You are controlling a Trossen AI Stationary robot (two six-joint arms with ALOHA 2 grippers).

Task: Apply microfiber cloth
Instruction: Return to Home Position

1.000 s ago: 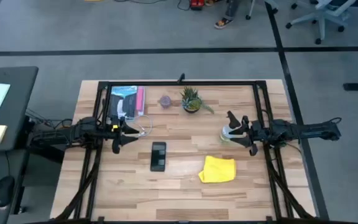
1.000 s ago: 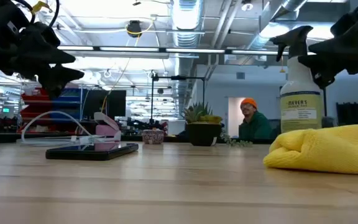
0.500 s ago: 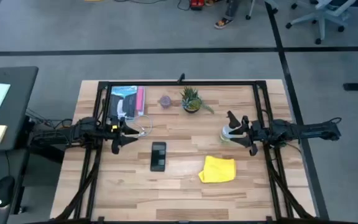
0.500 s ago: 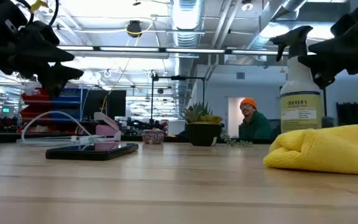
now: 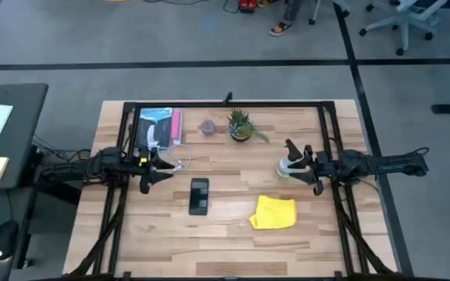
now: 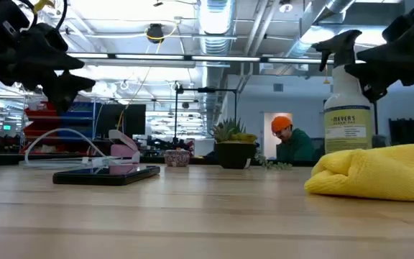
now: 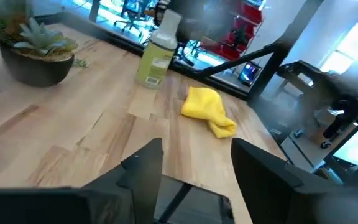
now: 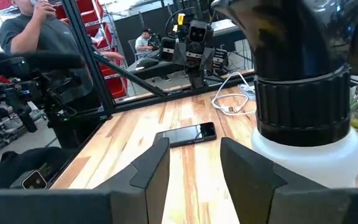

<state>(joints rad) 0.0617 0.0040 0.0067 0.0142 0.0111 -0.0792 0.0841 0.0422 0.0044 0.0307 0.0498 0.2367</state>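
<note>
Microfiber cloth: the yellow microfiber cloth (image 5: 274, 212) lies crumpled on the table (image 5: 225, 238), toward its front right. No gripper touches it.
Smartphone: the black smartphone (image 5: 199, 195) lies flat near the middle of the table, well to the left of the cloth and apart from it.
Left gripper: the left gripper (image 7: 197, 180) hangs above the table's left side, just back and left of the phone. Its fingers are spread with bare wood showing between them, and it holds nothing.
Right gripper: the right gripper (image 8: 194, 169) hangs above the table's right side, behind the cloth. Its fingers are parted and it is empty.
Spray bottle: the spray bottle (image 6: 346, 108) stands upright just beside the right gripper's tips, behind the cloth. It is not between the fingers.
Back of table: a potted plant (image 5: 241, 125), a small jar (image 5: 208, 126) and a pink-and-blue package (image 5: 159, 126) stand along the far edge. A white cable (image 5: 180, 161) is coiled near the left gripper.
Room: a person in an orange cap (image 6: 287, 140) is seated beyond the table.
</note>
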